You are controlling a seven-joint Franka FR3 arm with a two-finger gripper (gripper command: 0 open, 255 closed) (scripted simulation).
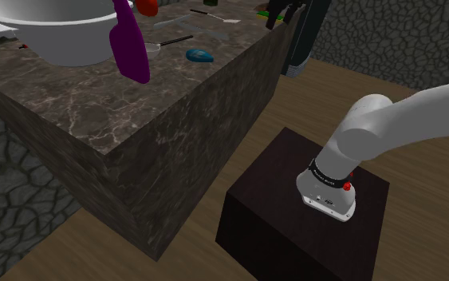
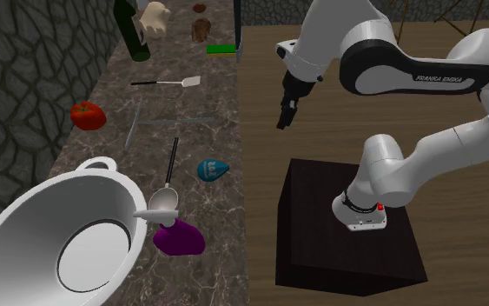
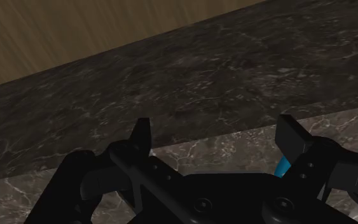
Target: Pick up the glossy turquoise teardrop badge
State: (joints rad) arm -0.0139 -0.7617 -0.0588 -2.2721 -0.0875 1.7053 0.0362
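Note:
The turquoise teardrop badge lies flat on the dark marble counter, near its edge on the stand's side; in the shoulder view the badge lies beside a purple object. My black gripper hangs in the air past that counter edge, over the wooden floor, apart from the badge. In the wrist view my gripper stands open with nothing between its fingers, facing the counter's side and top. A sliver of the turquoise badge shows behind one finger. At the shoulder view's top the gripper shows over the counter's far end.
A large white bowl, a purple object and a spoon sit close to the badge. Farther along the counter are a red tomato, a spatula and a dark bottle. The dark stand sits on the wooden floor.

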